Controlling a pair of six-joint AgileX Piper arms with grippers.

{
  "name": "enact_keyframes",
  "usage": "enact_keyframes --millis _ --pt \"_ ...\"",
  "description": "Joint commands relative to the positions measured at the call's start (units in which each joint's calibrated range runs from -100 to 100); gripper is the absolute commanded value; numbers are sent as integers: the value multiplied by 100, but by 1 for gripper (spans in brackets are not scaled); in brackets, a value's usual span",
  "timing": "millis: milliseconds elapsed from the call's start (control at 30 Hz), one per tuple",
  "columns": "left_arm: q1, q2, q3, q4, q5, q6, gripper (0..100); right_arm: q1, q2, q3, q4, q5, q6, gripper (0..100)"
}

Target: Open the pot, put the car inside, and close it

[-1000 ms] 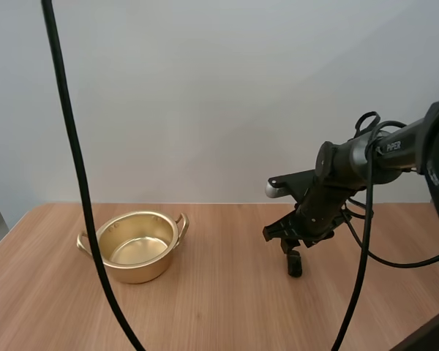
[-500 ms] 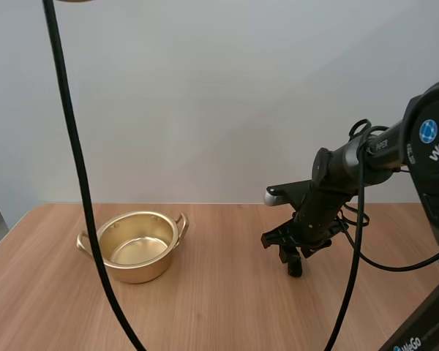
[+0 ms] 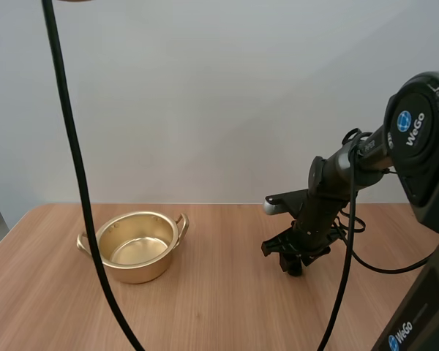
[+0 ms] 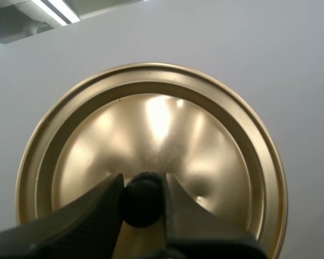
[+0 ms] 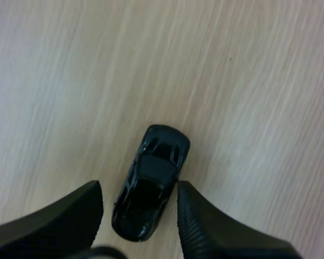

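The right gripper (image 5: 138,189) hangs low over the table (image 5: 232,81) with its fingers spread. A small black car (image 5: 151,183) lies on the wood between them; whether they touch it cannot be told. The left gripper (image 4: 143,181) pinches the black knob (image 4: 142,200) of the gold lid (image 4: 156,118). The gold pot (image 3: 135,248) stands uncovered, well left of the car.
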Motion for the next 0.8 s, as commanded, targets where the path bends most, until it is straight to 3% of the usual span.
enact_keyframes --millis 0,67,200,500,767 --pt "1 9 0 7 -4 5 0 1 -2 -1 -6 -1 -24 68" --pt "1 9 0 7 -4 5 0 1 -2 -1 -6 -1 -34 56" --pt "1 9 0 7 -4 5 0 1 -2 -1 -6 -1 -141 0" --pt "1 9 0 7 -36 13 0 1 -106 -1 -6 -151 -457 0" --pt "1 -29 -163 7 -245 -2 0 1 -1126 -861 177 303 -519 0"
